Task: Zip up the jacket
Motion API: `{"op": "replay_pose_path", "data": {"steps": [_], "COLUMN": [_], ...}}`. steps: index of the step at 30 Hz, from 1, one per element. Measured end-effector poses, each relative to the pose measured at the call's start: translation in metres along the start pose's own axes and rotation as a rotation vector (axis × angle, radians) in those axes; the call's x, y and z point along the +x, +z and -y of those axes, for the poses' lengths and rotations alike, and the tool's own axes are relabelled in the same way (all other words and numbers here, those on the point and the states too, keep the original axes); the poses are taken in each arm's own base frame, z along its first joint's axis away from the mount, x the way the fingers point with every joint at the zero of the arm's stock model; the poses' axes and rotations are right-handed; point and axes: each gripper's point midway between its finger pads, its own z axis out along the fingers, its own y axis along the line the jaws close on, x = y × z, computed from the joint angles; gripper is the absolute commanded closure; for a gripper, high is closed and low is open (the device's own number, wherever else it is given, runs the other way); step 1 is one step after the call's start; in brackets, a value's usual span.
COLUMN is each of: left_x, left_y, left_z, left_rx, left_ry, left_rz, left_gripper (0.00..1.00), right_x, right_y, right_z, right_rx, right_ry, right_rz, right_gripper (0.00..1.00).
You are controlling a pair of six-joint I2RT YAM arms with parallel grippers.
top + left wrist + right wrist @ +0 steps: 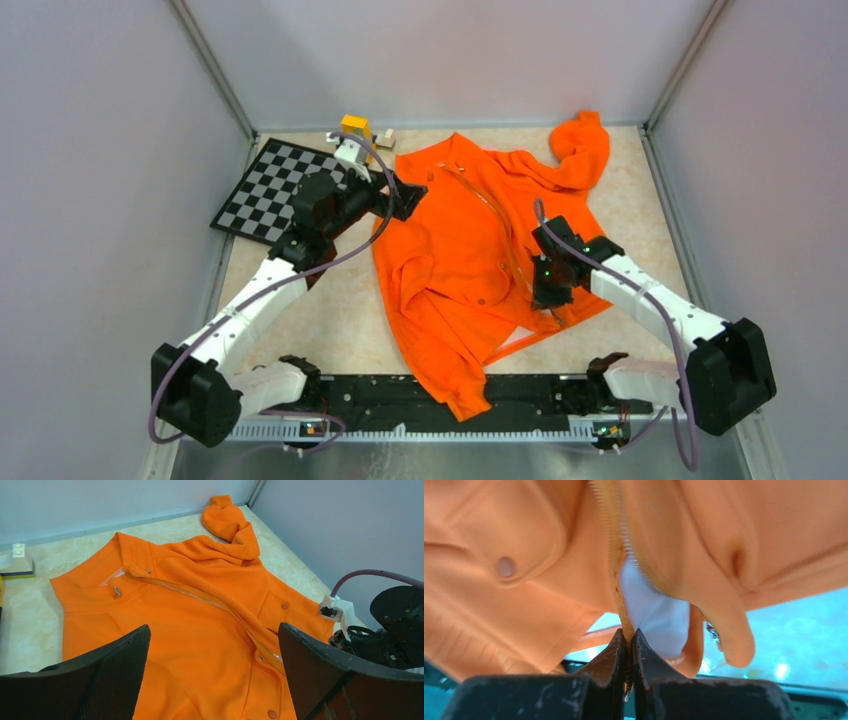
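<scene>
The bright orange jacket (455, 240) lies spread on the table, collar at the far side, one sleeve bunched at the far right. Its front zipper (210, 600) runs open from collar to hem, and a metal zipper pull (116, 591) shows near the hem. My left gripper (410, 197) is open and empty, hovering over the jacket's left shoulder (210, 680). My right gripper (548, 290) is shut on the zipper edge (616, 580) at the jacket's bottom hem; pale lining (651, 610) shows beside the fingers (611, 655).
A checkerboard (275, 190) lies at the far left. Small yellow and wooden blocks (357, 130) stand by the back wall. Grey walls enclose the table on three sides. A black rail (420, 395) runs along the near edge, under the jacket's hanging sleeve.
</scene>
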Motion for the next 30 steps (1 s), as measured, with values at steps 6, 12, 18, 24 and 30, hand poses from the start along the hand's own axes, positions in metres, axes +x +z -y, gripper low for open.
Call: {"op": "replay_pose_path", "data": {"steps": [6, 12, 18, 24, 30], "left_x": [0.011, 0.06, 0.154, 0.202, 0.219], "left_y": [0.009, 0.008, -0.01, -0.018, -0.017], "left_z": [0.012, 0.025, 0.047, 0.127, 0.167], "left_rx": [0.064, 0.136, 0.215, 0.404, 0.54], "left_ry": [-0.083, -0.339, -0.765, -0.948, -0.968], "left_rz": [-0.045, -0.152, -0.339, -0.495, -0.456], "left_gripper": [0.01, 0.09, 0.15, 0.26, 0.32], "right_x": [-0.01, -0.023, -0.031, -0.036, -0.038], "right_y": [-0.018, -0.045, -0.061, -0.07, -0.076], "right_z": [-0.054, -0.088, -0.097, -0.101, -0.103], "right_rx": [-0.31, -0.69, -0.889, -1.006, -1.043], "right_ry": [-0.01, 0.122, 0.205, 0.264, 0.299], "right_rz": [0.032, 0.055, 0.068, 0.099, 0.122], "right_gripper": [1.0, 1.0, 1.0, 1.0, 1.0]}}
